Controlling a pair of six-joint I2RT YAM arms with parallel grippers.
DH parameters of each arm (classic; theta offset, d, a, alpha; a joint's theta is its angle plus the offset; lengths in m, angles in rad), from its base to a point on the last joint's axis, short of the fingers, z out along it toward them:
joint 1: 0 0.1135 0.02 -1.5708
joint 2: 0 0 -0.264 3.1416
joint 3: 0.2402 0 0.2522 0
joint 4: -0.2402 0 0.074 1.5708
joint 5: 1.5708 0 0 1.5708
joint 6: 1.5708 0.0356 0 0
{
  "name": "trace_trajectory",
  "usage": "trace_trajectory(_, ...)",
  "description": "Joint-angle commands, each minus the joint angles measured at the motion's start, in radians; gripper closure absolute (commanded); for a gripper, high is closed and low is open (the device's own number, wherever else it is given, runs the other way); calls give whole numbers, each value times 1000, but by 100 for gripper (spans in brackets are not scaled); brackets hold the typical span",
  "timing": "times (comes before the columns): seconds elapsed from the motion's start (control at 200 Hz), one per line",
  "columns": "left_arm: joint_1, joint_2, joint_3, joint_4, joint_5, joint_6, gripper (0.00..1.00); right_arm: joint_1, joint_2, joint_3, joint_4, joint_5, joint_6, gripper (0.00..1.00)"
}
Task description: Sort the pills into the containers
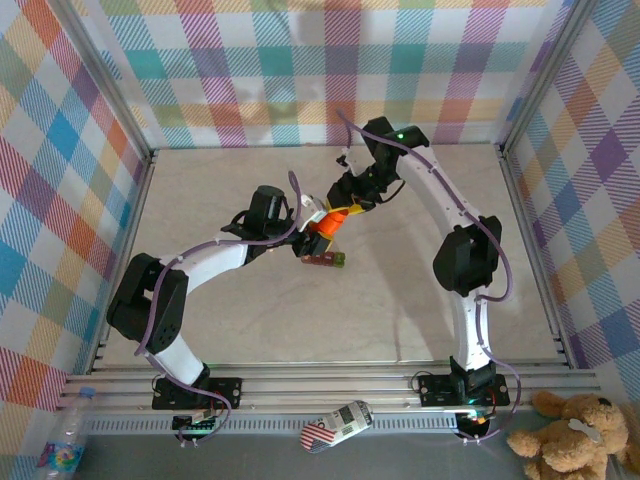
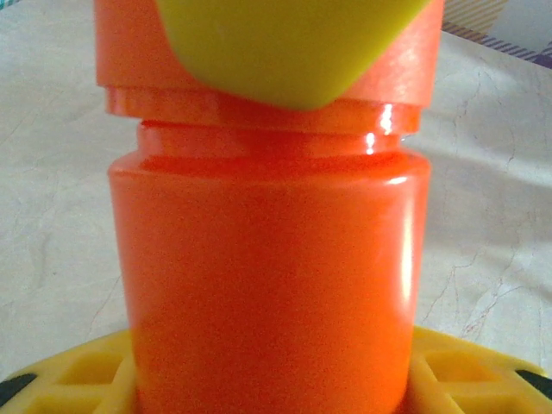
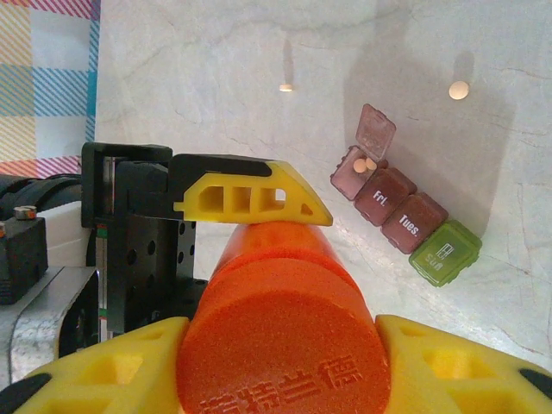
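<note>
Judging progress: early stage. The strip of four small joined box compartments, three dark red-brown and one green [image 3: 404, 216], lies flat on the pale marble-patterned tabletop [image 3: 216, 52]. It sits near the table's middle, just nearward of where the two arms meet.

- The end red-brown compartment has its lid up and holds what look like two small pale pills [image 3: 365, 163].
- The other three lids are down; I cannot tell what is inside them.
- Two loose pale round pills [image 3: 459, 89] lie on bare table beyond the strip, apart from each other and from it.

Left to do, by my reading: place those loose pills, plus whatever the bottle holds.

The glossy orange plastic cylindrical bottle [image 2: 267, 285] appears to be lifted off the table between the arms.

- The left gripper [image 2: 274, 384] is clamped on the bottle's body with yellow fingers.
- The right gripper [image 3: 278, 375] has its yellow fingers closed against both sides of the embossed orange cap [image 3: 285, 336].
- The cap is on, with a band of neck showing under it, so the bottle is not yet opened.

Room: open tabletop lies on every side of the work. The aluminium frame rails [image 1: 125, 245] and checked fabric walls [image 1: 60, 150] stand well apart from it. The tight spot is directly below the bottle, where the strip's raised lid and the loose pills are close enough that a careless descent could knock them.
</note>
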Motion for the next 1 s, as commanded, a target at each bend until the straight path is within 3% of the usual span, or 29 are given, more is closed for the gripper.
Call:
trace_trajectory(0.0,-11,-27,16,217,64,-24,100,36,38,10,10,26,11,50)
trace_trajectory(0.27,-8,-15,1,238,47,-35,100,21,9,27,23,29,32,49)
trace_trajectory(0.995,-4,-8,-24,270,34,-56,100,-34,-98,23,82,55,101,31)
